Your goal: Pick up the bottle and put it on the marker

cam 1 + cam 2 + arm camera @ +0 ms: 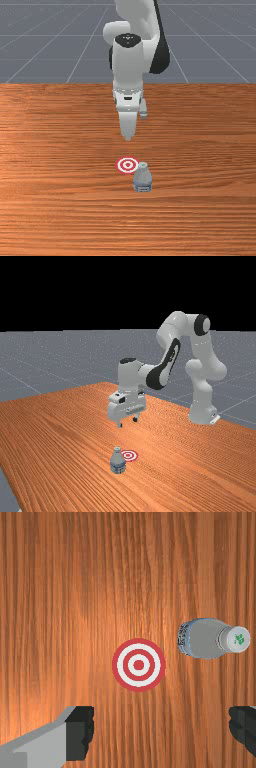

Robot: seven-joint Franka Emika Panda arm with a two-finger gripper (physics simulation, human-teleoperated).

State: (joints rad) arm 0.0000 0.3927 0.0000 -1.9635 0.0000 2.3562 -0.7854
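Two fingers (80, 732) stand wide apart on our claw (127, 422), and we have just air between them! We count one claw, one bottle (118, 462), one red-and-white marker (129, 455), one table (50, 210). Below our claw and out ahead, we see the bottle upright on the wood, just beside the marker, which lies flat, also lower than our claw.

Bottle (142, 180) beside marker (127, 165), to front view's right — both on table (55, 150)

white, smoothly rounded arm (200, 348) | black joint bands (156, 379) | black forearm strip (171, 357), pale marking (173, 350) | grey fingers (42, 744), black tips (77, 734)
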